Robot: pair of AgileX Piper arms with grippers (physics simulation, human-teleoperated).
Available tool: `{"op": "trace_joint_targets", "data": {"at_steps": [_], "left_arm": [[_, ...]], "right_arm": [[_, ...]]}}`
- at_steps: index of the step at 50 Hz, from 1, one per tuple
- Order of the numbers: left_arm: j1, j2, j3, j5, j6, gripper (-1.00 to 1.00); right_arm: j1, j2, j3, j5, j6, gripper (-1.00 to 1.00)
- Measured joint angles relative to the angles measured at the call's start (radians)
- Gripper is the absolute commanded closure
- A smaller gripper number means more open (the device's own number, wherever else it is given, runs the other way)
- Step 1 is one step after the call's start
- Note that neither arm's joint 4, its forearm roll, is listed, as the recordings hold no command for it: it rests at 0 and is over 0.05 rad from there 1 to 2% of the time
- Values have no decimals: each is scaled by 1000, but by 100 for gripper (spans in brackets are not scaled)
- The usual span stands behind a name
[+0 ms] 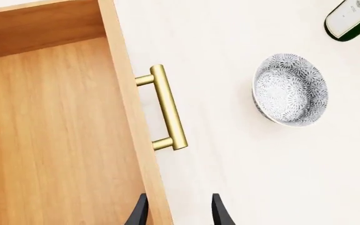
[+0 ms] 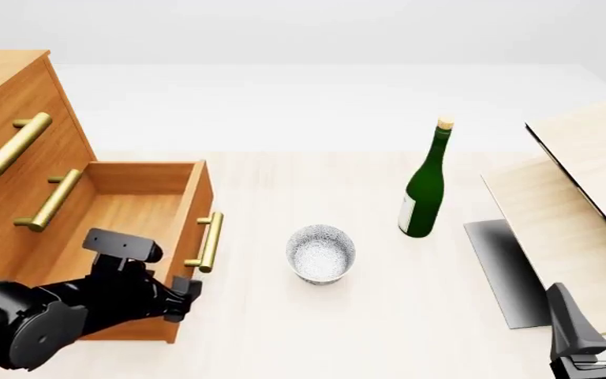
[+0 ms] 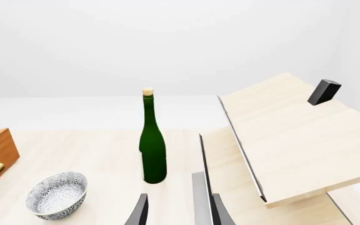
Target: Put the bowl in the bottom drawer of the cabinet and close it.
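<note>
The bowl (image 2: 321,253) stands upright on the table, white with grey speckles, a short way right of the bottom drawer (image 2: 140,213). That drawer is pulled out of the cabinet (image 2: 9,142) and shows nothing inside. Its brass handle (image 1: 164,108) faces the bowl (image 1: 290,89). My left gripper (image 2: 180,294) is open at the near corner of the drawer's front panel, its fingertips (image 1: 221,213) on either side of the panel's edge, holding nothing. My right gripper (image 2: 601,312) is open at the near right, far from the bowl (image 3: 58,194).
A green bottle (image 2: 426,185) with a cork stands behind and right of the bowl. Pale tilted wooden boards (image 2: 587,181) fill the right side, with a dark panel (image 2: 503,272) beneath and a small black block (image 3: 324,91) on top. The two upper drawers are shut.
</note>
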Motion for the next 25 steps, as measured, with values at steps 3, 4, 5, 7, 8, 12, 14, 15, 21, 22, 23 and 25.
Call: {"op": "trace_joint_targets", "data": {"at_steps": [3,4,5,7,8,12,14,15,21,22,23,25], "left_arm": [[-2,-13,3,7,7,-100],[-2,-18,4,10,10,-100],[-3,-23,5,13,13,-100],[-4,-33,7,18,18,-100],[-5,-38,7,21,22,-100],[-10,-62,8,31,40,-100],[-13,-75,8,36,49,-100],[-15,-82,7,39,53,-100],[-18,-121,6,53,78,-100],[-18,-129,6,56,81,-100],[-19,-136,5,60,84,-100],[-19,-152,5,67,88,-100]], "right_arm": [[0,0,0,0,0,-100],[0,0,0,0,0,-100],[0,0,0,0,0,-100],[0,0,0,0,0,-100],[0,0,0,0,0,-100],[0,0,0,0,0,-100],[0,0,0,0,0,-100],[0,0,0,0,0,-100],[0,0,0,0,0,-100],[0,0,0,0,0,-100],[0,0,0,0,0,-100],[0,0,0,0,0,-100]]}}
